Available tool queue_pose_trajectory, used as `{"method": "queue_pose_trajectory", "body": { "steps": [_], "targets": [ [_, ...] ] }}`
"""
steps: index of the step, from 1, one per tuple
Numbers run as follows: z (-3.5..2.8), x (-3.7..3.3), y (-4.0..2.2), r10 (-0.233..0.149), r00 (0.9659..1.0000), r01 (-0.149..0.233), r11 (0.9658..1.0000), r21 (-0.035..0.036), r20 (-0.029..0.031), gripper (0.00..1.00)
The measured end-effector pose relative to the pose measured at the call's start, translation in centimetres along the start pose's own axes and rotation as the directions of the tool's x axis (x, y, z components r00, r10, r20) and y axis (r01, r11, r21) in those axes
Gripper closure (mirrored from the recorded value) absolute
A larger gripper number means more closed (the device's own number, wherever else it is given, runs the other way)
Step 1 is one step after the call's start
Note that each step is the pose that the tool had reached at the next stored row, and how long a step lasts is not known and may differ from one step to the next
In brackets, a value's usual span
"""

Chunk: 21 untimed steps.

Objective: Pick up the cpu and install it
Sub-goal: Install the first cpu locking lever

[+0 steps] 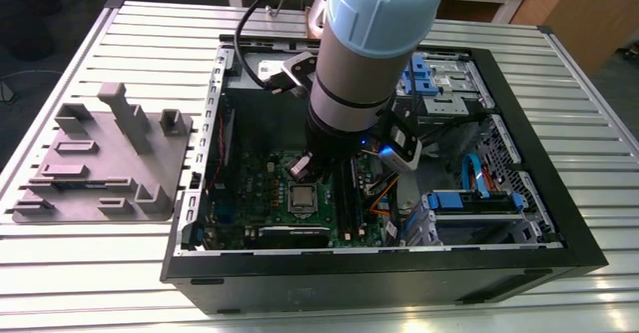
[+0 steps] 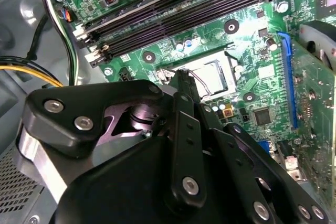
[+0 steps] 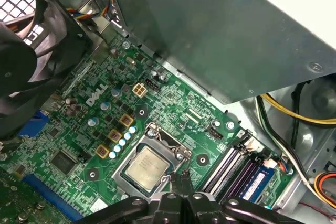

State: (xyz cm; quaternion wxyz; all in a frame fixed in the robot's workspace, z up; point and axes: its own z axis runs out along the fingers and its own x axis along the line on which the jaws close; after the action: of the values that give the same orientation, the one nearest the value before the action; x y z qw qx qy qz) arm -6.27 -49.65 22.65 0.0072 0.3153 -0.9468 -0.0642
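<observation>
Black linkages of my gripper (image 3: 182, 176) sit closest in both wrist views, its fingers pressed together with nothing between them. Just beside the tips, the cpu (image 3: 148, 167) lies flat within the socket frame (image 3: 163, 140) of the green board (image 3: 173, 98), inside the open computer case (image 1: 559, 221) on the slatted table (image 1: 100, 273).

Grey tray (image 1: 100, 153) beside open computer case (image 1: 379, 280); green motherboard (image 3: 173, 98) inside.
</observation>
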Motion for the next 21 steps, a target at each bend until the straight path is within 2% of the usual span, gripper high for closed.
{"method": "queue_pose_trajectory", "body": {
  "steps": [4,11,18,21],
  "targets": [
    [0.12,0.04,-0.06,0.000,1.0000,0.000,1.0000,0.0006,-0.0002,0.90],
    [0.77,0.14,-0.25,0.017,0.9998,-0.017,0.9998,0.0086,-0.0038,0.90],
    [0.89,0.38,-0.60,0.030,0.9995,-0.030,0.9994,0.0174,-0.0082,0.90],
    [0.89,0.38,-0.61,0.030,0.9995,-0.030,0.9994,0.0183,-0.0089,0.90]
  ]
}}
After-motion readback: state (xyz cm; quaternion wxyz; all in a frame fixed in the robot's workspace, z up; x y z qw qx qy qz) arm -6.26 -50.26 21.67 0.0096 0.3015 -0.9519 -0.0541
